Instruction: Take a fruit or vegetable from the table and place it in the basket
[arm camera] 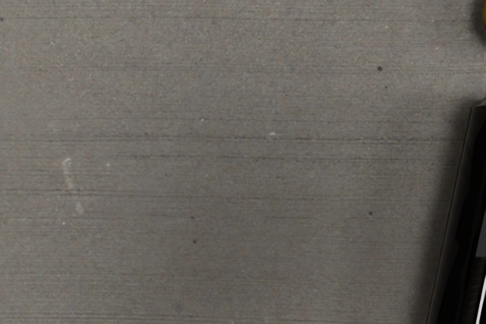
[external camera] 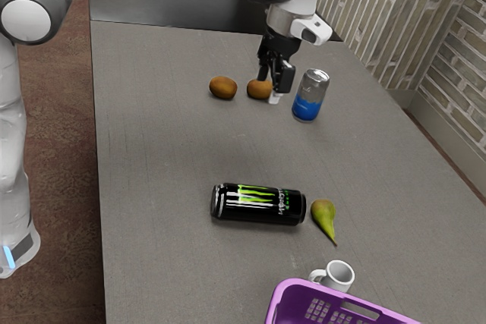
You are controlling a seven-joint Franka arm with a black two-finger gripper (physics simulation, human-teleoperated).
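In the exterior view, the pincer (external camera: 270,87) is low over the far part of the surface (external camera: 152,157), at the brown fruit (external camera: 257,90); I cannot tell whether it is released, clenched or grasping that fruit. Another brown fruit (external camera: 223,87) lies just beside this one, toward the surface's left edge in the exterior view. On the other side, toward the surface's right edge, a silver and blue can (external camera: 309,98) stands upright. Much closer to the surface's near edge, a black and green can (external camera: 258,204) lies on its side, with a green pear (external camera: 323,216) just beside its end. Nearer still are a white mug (external camera: 339,275) and, just in front of it, the purple basket (external camera: 285,294).

In the wrist view, the bare surface lies under the hand, with a sliver of something yellowish (arm camera: 484,22) near a black object (arm camera: 465,263); I cannot tell what either is.
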